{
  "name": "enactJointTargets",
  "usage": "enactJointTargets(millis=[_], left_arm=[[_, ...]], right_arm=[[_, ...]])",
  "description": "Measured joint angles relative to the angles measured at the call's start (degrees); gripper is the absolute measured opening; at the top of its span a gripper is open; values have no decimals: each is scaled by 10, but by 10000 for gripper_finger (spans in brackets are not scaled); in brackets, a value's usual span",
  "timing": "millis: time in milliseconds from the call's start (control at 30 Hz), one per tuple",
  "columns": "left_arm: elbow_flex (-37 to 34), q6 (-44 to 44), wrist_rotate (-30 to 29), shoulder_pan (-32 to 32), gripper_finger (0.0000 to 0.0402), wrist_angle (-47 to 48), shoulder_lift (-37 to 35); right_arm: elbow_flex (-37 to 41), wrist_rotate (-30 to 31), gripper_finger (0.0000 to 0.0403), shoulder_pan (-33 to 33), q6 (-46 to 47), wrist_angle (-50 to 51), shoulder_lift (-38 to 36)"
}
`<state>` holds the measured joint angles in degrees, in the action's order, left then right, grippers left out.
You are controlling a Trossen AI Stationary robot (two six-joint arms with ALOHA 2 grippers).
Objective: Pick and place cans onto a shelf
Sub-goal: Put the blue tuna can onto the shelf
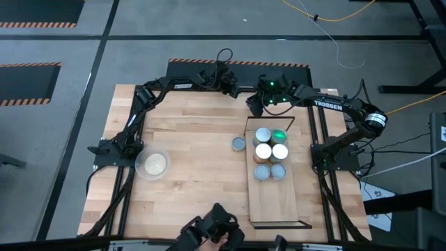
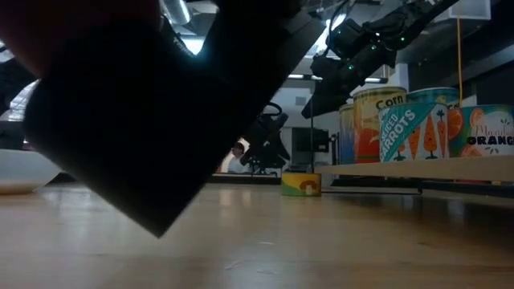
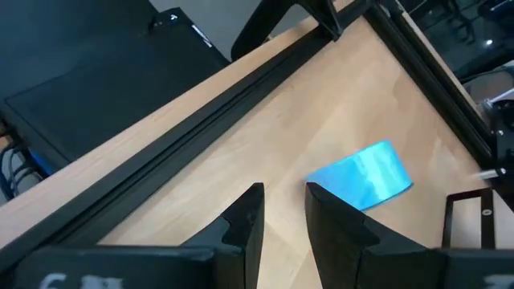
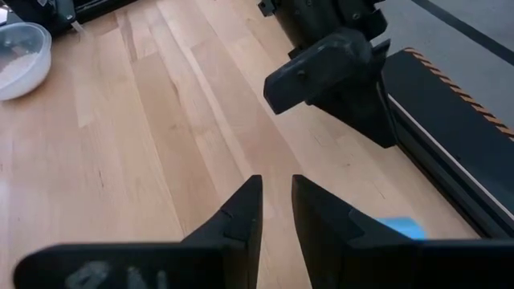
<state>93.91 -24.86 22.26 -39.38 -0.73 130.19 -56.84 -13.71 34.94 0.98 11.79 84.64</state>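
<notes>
Several cans [image 1: 270, 152] stand upright in two rows on the far half of the light-wood shelf [image 1: 275, 199]; the low view shows their corn, carrot and orange labels [image 2: 418, 120]. One more can [image 1: 238, 143] [image 2: 301, 184] stands alone on the table just left of the shelf. My left gripper [image 1: 238, 89] [image 3: 283, 193] hovers over the table's far edge, its fingers a little apart with nothing between them. My right gripper [image 1: 255, 106] [image 4: 275, 183] hangs close by, above the shelf's far end, also slightly open and empty.
A clear round dish [image 1: 153, 164] [image 4: 20, 52] sits at the table's left. The lone can on the wood looks blue in the left wrist view. A big dark object [image 2: 144, 104] close to the low camera blocks that view's left half.
</notes>
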Motion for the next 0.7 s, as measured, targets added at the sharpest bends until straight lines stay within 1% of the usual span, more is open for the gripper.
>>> enactJointTargets(millis=[100,233,367,467,600,700], left_arm=[[0,0,3,2,86,-4,0],[0,6,16,5,86,-4,0],[0,13,17,9,86,-4,0],[0,14,16,12,86,-5,0],[0,24,14,17,86,-5,0],[0,42,13,21,86,-4,0]], right_arm=[[0,-1,74,6,-7,10,-7],[-3,0,74,21,-17,40,-35],[-6,1,74,36,-39,72,-77],[-6,8,74,49,-64,116,-113],[-6,65,74,59,-105,182,-159],[-6,121,74,59,-109,224,-186]])
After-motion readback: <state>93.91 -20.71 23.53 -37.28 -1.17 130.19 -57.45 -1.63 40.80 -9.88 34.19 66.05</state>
